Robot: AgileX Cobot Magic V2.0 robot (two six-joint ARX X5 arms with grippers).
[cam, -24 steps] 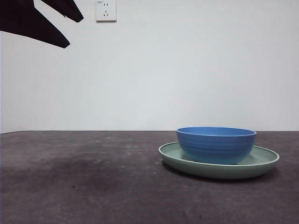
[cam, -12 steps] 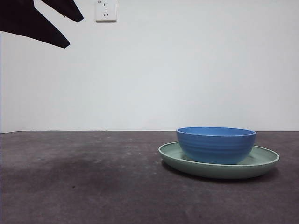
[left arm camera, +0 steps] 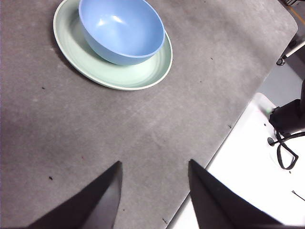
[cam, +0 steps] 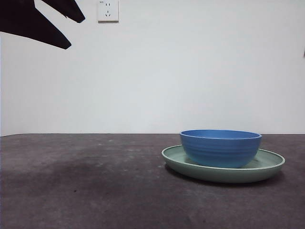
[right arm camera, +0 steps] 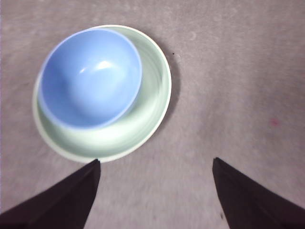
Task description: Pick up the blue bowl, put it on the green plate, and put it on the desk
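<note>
The blue bowl [cam: 220, 148] sits inside the green plate [cam: 267, 168], off-centre toward one rim, and the plate lies flat on the surface [cam: 86, 191]. The right end effector [right arm camera: 155, 183] hangs above the pair, jaws spread wide and empty, with the plate rim just ahead of its tips and the bowl beyond that. The left end effector [left arm camera: 153, 188] is also open and empty, with bowl and plate well ahead of it and the edge of the surface off to one side; in the front view it is probably the dark shape [cam: 40, 21] at the upper corner, parked. A wall socket [cam: 108, 10] shows behind. Judged from the layout, the bowl-on-plate step looks done, and what remains is likely lifting the bowl off and setting it on the bare surface, probably with the right arm, since it is closer. Risks: the bowl wall is smooth and curved, so a rim pinch could slip or tilt the bowl. Because the bowl sits close to one side of the plate, a jaw descending outside the bowl wall may strike the plate rim or wedge between bowl and plate, dragging or tipping the plate. The glossy plate may slide on contact. The right wrist picture is slightly blurred, so the exact gap between bowl and plate rim is hard to read. A low release height matters, since a drop could make the bowl rock.
</note>
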